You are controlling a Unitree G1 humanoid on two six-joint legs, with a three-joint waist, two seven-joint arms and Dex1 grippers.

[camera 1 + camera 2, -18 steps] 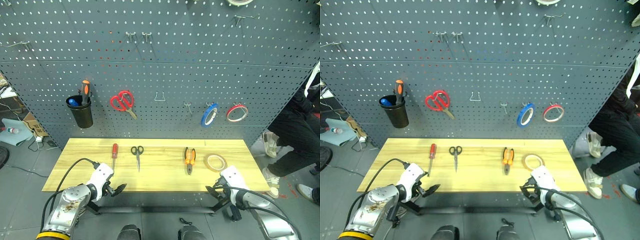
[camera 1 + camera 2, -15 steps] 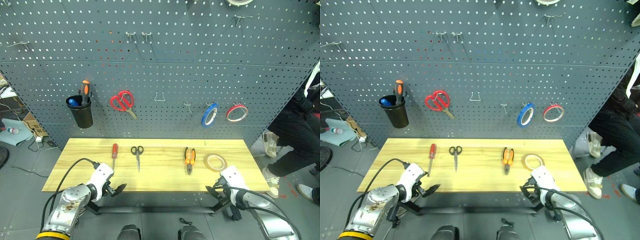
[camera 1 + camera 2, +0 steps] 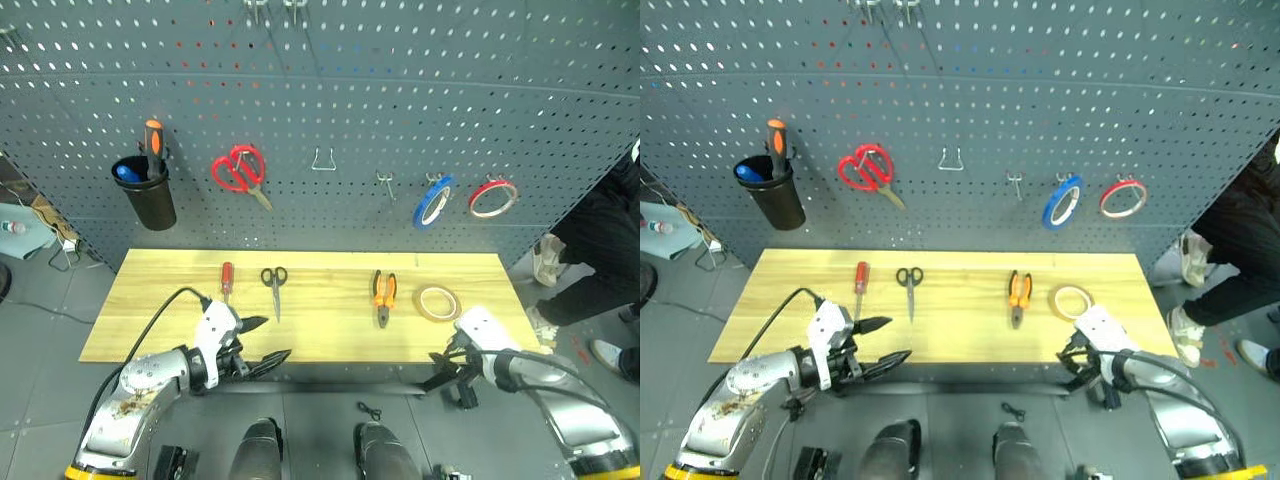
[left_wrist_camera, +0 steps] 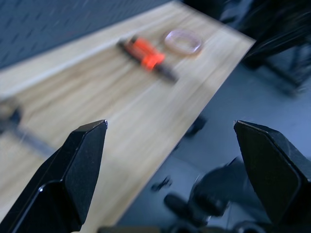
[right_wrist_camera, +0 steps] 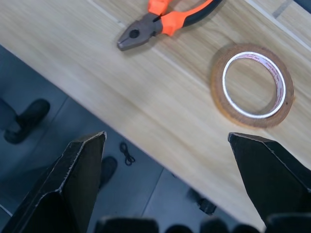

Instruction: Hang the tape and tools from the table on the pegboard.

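On the table [image 3: 320,335] lie, from left to right, a red-handled screwdriver [image 3: 227,281], black-handled scissors [image 3: 274,286], orange-and-black pliers [image 3: 382,296] and the yellow tape [image 3: 437,302]. Behind the table stands the pegboard [image 3: 400,110] with metal hooks. My left gripper [image 3: 265,341] is open and empty at the table's front edge, below the scissors. My right gripper [image 3: 441,368] is also open and empty, just off the front edge below the tape. From the right wrist I see the pliers [image 5: 165,22] and the tape [image 5: 252,85] ahead of the fingers [image 5: 80,179].
On the pegboard hang a black cup [image 3: 145,203] holding an orange-and-black screwdriver, red scissors [image 3: 240,171], a blue tape ring [image 3: 432,200] and a red tape ring [image 3: 493,197]. A person [image 3: 600,250] stands at the right end of the table.
The camera has tilted down, so the whole picture has shifted. My left gripper has come forward and to the right onto the table's front edge. The right gripper stays by the edge near the tape.
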